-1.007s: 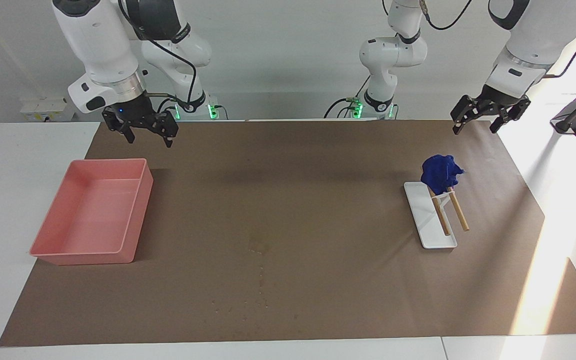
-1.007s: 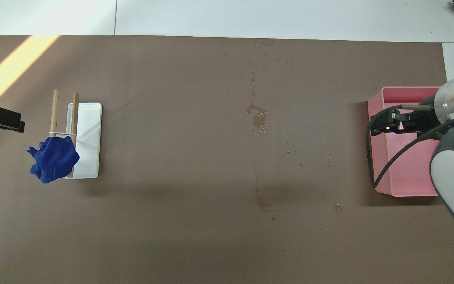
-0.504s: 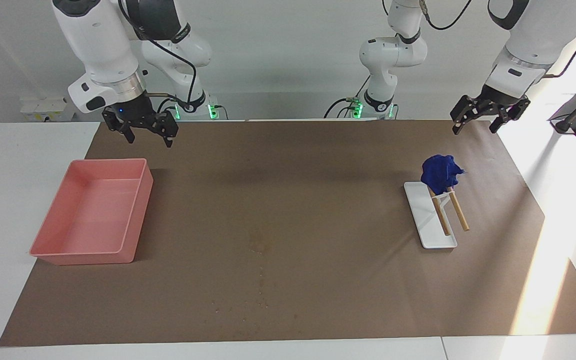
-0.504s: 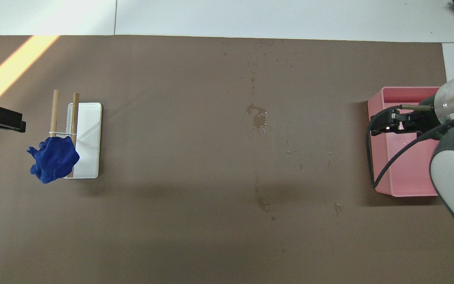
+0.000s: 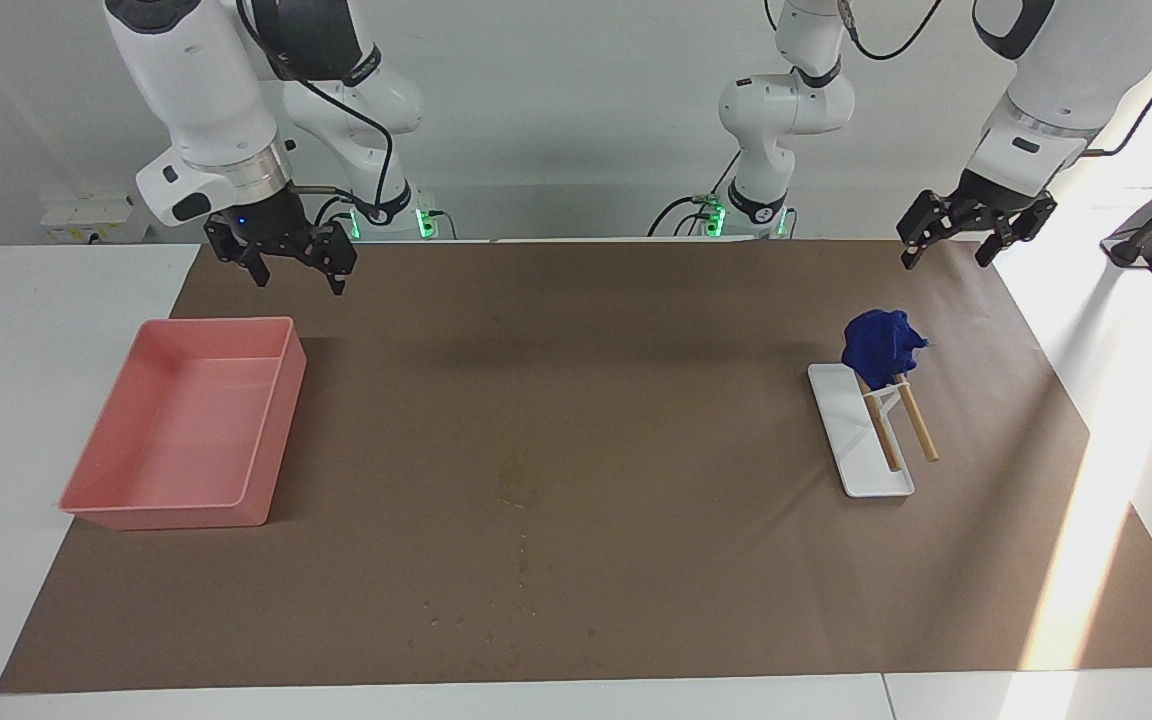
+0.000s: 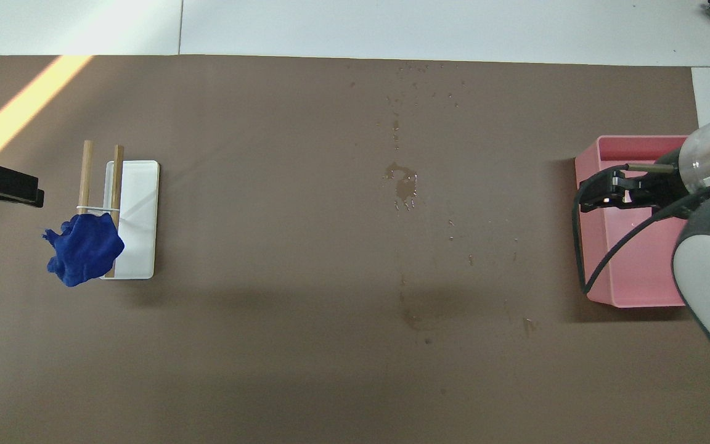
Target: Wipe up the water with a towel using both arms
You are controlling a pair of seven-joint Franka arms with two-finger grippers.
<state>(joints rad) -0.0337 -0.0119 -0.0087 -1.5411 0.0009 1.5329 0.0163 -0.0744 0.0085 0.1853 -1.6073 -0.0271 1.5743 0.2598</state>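
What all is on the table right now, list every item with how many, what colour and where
mat: one, brown, covers most of the table
towel: one, royal blue, bunched on top of the rack, toward the left arm's end
rack: one, two wooden rods on a white tray, toward the left arm's end
tray: one, pink, empty, toward the right arm's end
water: one small glossy blotch, mid-mat, with scattered droplets around it
left gripper: one, black, open, raised over the mat's edge near the towel
right gripper: one, black, open, raised near the pink tray
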